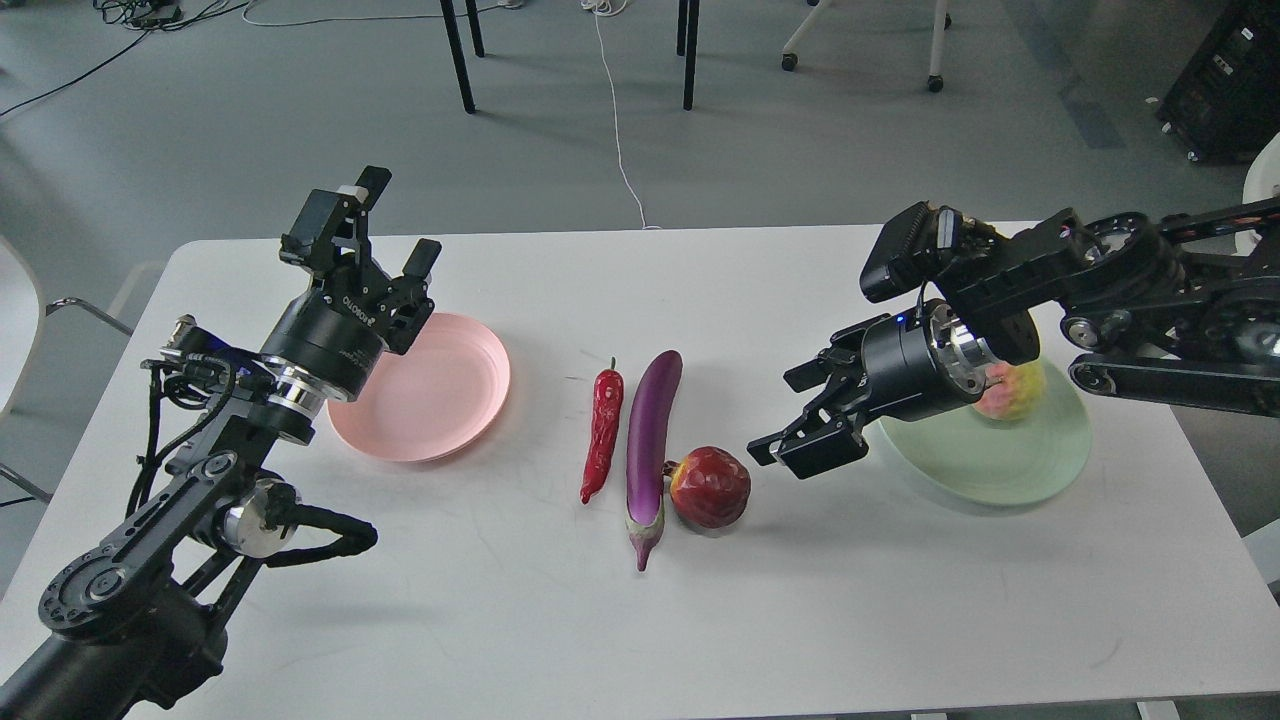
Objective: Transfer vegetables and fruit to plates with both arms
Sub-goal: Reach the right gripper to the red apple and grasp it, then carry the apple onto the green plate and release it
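The purple eggplant (649,446) lies at the table's middle with the red chili pepper (602,432) to its left and the dark red pomegranate-like fruit (710,487) touching its right side. The yellow-green fruit (1014,390) lies on the pale green plate (990,460), partly hidden by my right wrist. My right gripper (803,415) is open and empty, just right of and above the dark red fruit. My left gripper (385,225) is open and empty above the far left rim of the empty pink plate (432,400).
The white table (640,620) has its far edge behind the plates. Chair and table legs (460,55) and a white cable (615,110) are on the grey floor beyond. A white chair (15,320) stands at the left.
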You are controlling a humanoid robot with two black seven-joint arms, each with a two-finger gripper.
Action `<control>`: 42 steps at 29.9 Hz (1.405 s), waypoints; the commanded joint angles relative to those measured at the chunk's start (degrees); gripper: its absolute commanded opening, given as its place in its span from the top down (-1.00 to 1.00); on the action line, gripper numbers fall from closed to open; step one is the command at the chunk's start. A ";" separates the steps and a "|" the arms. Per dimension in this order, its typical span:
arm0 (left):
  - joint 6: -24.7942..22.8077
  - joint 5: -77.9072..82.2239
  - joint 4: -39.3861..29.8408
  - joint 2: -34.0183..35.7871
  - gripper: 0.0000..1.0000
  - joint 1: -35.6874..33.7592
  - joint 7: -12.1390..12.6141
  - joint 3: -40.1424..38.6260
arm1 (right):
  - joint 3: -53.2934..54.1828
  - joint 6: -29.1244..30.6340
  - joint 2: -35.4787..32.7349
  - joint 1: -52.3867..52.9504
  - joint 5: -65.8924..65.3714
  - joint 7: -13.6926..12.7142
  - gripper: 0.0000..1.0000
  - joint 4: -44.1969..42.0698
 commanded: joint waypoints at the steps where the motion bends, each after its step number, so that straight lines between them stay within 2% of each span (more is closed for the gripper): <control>1: 0.00 0.00 0.02 0.12 -0.96 0.03 -0.09 -0.03 | -1.53 -0.05 3.65 -0.94 0.08 0.00 -0.97 -3.44; 8: 0.00 0.00 0.02 -0.15 -0.97 0.03 -0.09 -0.12 | -1.62 -0.67 10.33 -4.46 0.26 0.00 -0.97 -10.39; 19: 0.00 0.00 0.02 0.12 -0.96 0.03 0.00 -0.12 | -1.62 -0.84 17.89 -8.59 0.34 0.00 -0.96 -16.19; 29: 0.00 -0.18 0.02 0.29 -0.96 0.03 -0.09 -0.20 | -1.88 -1.20 21.50 -10.88 0.26 0.00 -0.89 -19.45; 32: 0.00 -0.18 0.02 0.38 -0.96 0.03 -0.09 -0.20 | -2.58 -0.93 21.59 -10.79 0.26 0.00 -0.68 -19.53; 35: 0.00 -0.09 0.02 0.38 -0.96 0.03 -0.09 -0.20 | -3.81 -0.93 21.76 -10.70 0.26 0.00 -0.27 -19.80; 37: 0.00 -0.18 0.02 0.38 -0.96 -0.06 -0.09 -0.20 | -3.99 -0.93 21.67 -10.70 0.26 0.00 -0.06 -19.80; 42: 0.00 -0.18 0.02 0.38 -0.96 -0.24 0.00 -0.29 | -4.17 -0.93 21.15 -9.82 0.17 0.00 0.12 -19.36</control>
